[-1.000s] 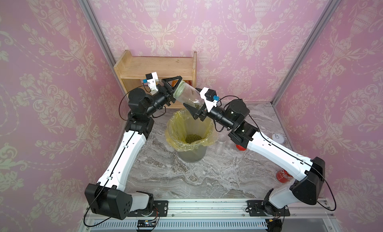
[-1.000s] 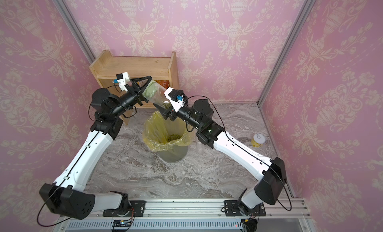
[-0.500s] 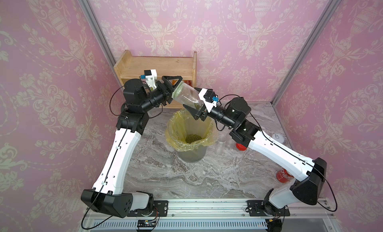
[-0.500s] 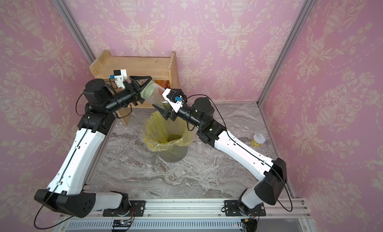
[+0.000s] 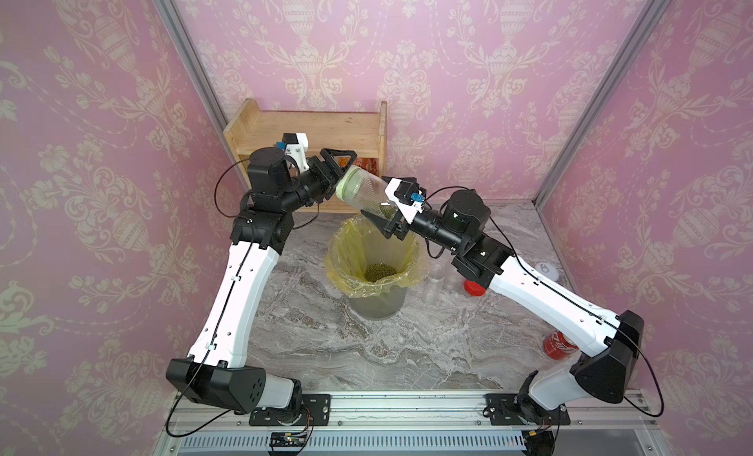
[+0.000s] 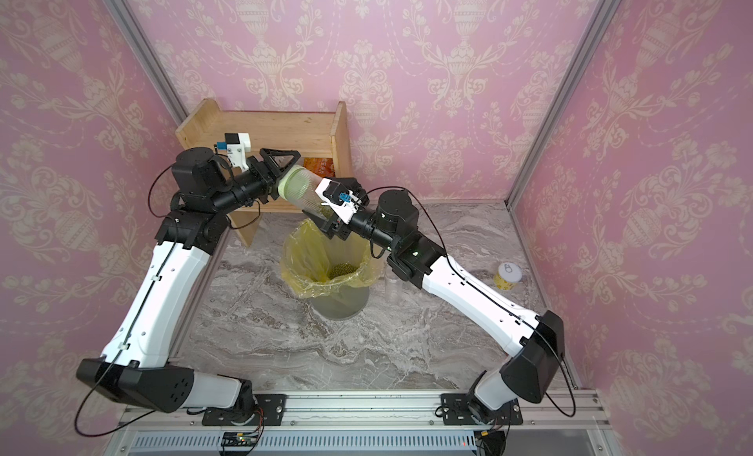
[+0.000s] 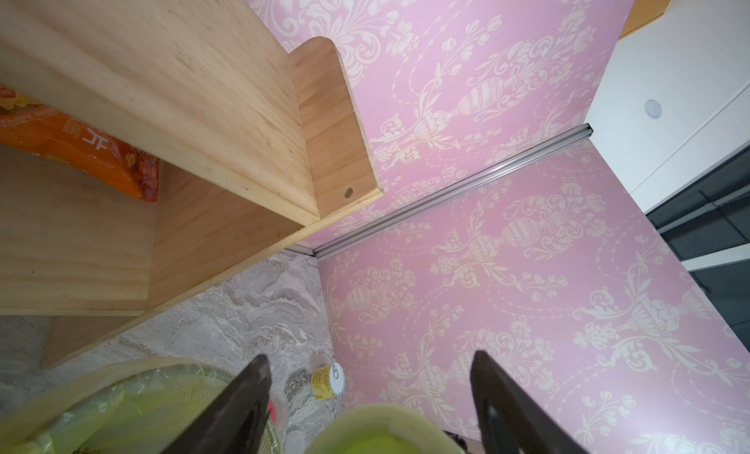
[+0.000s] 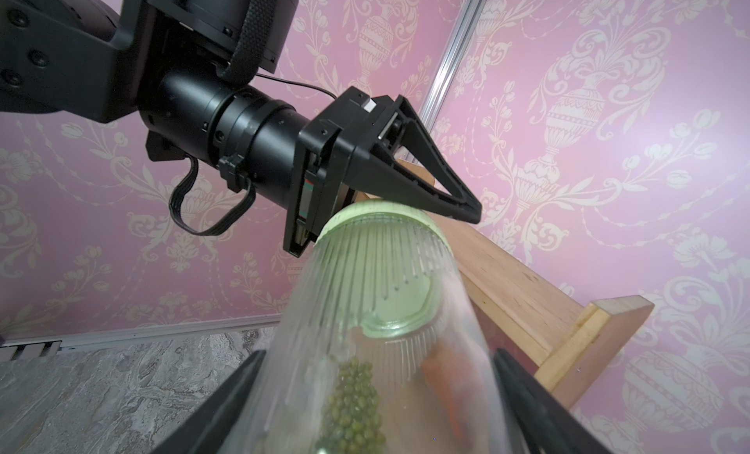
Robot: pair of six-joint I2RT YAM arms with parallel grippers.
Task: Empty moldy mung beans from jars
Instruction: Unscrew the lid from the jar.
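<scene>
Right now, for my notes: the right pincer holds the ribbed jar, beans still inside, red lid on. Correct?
Only the colour is wrong: the lid is pale green, not red, as the right wrist view shows. The right pincer holds the ribbed jar, beans inside, lid on.

Soft, even light fills both top views, and shadows on the marble table point(image 5: 366, 352) are faint. The wallpaper point(image 7: 527, 269) bows at the wrist views' edges. The pale green lid point(image 7: 385, 431) blurs, probably too close to the lens; the ribbed jar point(image 8: 385, 310) shows mild glare.
</scene>
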